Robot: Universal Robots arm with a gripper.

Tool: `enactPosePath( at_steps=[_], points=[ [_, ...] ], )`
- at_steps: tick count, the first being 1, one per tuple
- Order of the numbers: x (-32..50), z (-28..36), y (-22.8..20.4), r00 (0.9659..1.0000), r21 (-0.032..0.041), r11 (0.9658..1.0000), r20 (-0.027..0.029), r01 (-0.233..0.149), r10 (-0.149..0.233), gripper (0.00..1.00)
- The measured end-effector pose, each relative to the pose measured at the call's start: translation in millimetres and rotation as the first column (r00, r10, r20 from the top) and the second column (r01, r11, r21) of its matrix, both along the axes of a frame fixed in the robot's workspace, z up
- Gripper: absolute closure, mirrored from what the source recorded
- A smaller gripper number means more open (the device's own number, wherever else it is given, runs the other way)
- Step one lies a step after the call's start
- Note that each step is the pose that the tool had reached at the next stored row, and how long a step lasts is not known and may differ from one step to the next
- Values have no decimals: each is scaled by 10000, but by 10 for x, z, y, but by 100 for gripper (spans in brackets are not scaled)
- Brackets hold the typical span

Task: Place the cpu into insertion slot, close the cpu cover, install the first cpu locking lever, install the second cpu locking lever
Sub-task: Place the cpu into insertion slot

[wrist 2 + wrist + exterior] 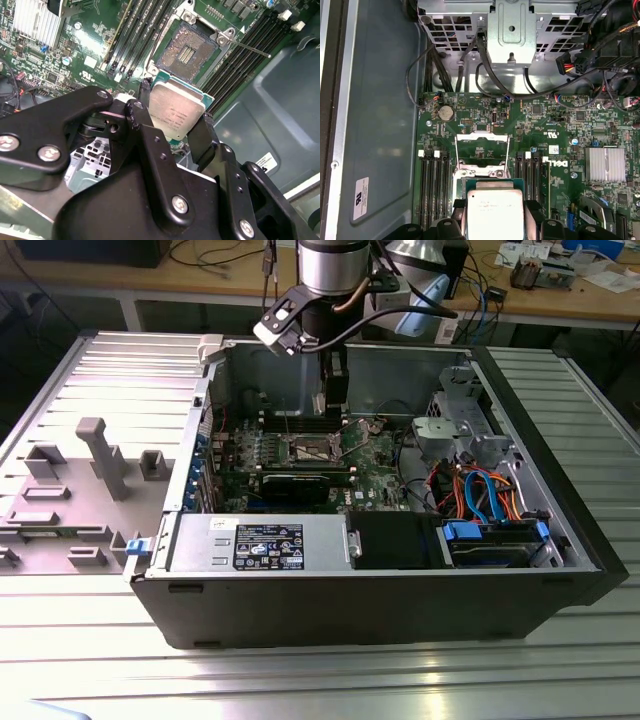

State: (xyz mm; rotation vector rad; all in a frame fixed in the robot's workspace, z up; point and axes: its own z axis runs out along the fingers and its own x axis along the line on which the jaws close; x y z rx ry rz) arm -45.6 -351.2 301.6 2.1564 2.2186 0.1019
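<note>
My gripper is shut on the cpu, a small square chip with a dull silver top and a green edge, held by two opposite sides between black fingers. The first wrist view also has the cpu in my gripper. The insertion slot lies open on the green board just beyond the chip, its contact field bare. The cpu cover stands flipped up behind the socket. A thin locking lever sticks out beside the slot. In the exterior view, my gripper hangs over the slot.
Black memory slots flank the socket on both sides. A finned heatsink sits on the board. Cables and a metal drive cage lie beyond the board. The case wall runs alongside. A power supply fills the case front.
</note>
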Motion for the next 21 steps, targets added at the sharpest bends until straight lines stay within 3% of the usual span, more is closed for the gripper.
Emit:
enactPosePath(
  at_steps=[10, 16, 21],
  points=[
    [0, -1, 0, 10000, -1, 10000, -2, 3, -3, 45],
    [0, -59, 6, 9998, -1, 9998, -3, 202, -202, 45],
    [-1, -61, 6, 9998, -1, 9998, -3, 203, -203, 45]
  ],
)
